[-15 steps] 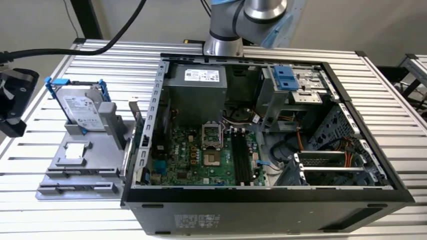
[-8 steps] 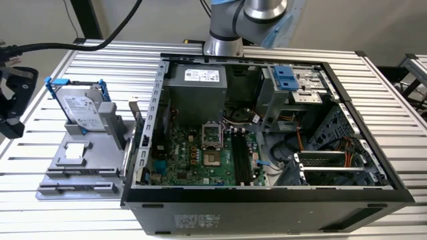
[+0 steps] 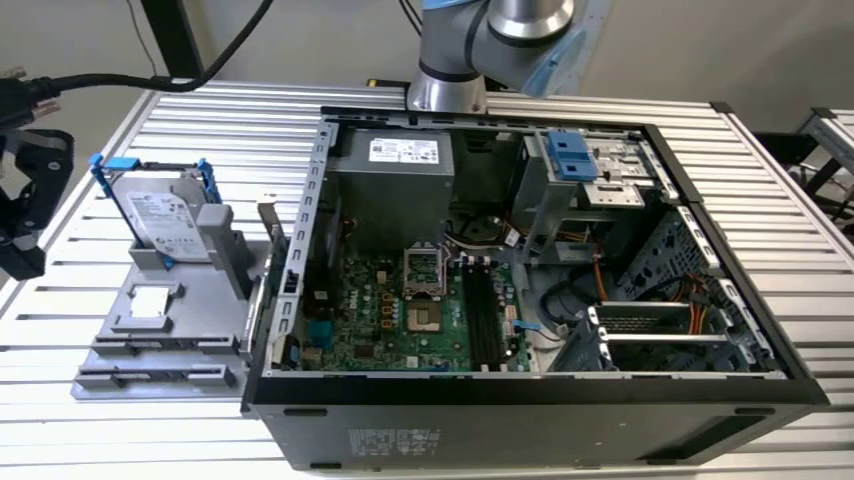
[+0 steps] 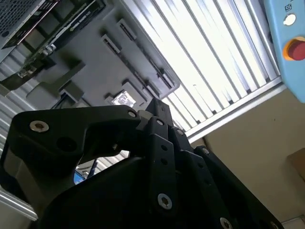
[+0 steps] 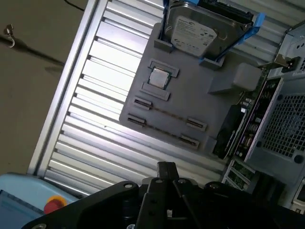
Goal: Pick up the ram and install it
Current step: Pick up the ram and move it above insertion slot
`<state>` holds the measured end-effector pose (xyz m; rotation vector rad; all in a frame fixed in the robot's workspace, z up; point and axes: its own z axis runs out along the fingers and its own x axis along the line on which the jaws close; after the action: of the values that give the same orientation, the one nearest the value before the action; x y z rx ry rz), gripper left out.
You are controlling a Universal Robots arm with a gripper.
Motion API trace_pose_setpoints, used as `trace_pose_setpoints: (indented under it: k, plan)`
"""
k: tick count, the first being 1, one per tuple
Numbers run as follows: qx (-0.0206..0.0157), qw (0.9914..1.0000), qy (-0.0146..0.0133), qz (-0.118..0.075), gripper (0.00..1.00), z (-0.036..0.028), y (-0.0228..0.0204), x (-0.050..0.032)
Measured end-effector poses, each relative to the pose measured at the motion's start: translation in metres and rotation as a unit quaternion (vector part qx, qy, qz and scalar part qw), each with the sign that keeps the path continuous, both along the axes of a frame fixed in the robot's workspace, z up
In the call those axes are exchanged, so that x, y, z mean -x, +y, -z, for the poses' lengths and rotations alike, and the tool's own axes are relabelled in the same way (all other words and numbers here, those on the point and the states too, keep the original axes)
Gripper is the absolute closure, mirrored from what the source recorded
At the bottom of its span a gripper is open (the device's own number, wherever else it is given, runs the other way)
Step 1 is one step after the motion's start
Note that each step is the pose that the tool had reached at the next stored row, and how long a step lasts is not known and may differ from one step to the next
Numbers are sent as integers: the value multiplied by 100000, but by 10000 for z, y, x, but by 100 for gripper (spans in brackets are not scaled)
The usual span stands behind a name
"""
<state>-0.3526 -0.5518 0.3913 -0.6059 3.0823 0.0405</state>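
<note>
The ram stands edge-on in the tray's two long holders. My black gripper hangs at the exterior view's left edge, beside the grey fixture tray and apart from it. Its tip points toward the tray in the first wrist view, and its dark body stands in front of the tray in the second wrist view. The tray's two long holder rails show the ram as thin lines between their end clips. Inside the open computer case, the long black slots lie on the green motherboard.
A silver hard drive in a blue bracket stands on the tray's far end, with a small square chip nearer. A green card stands between tray and case. A blue box with a red button sits past the slatted table's edge.
</note>
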Motion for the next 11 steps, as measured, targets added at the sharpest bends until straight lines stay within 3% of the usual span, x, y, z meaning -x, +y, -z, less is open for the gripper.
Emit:
trace_pose_setpoints:
  k: [4, 11]
  plan:
    - [77, 99951, -3, -3126, 100, 0, 0, 0]
    - [95, 99721, -4, -7464, 100, 0, 1, 0]
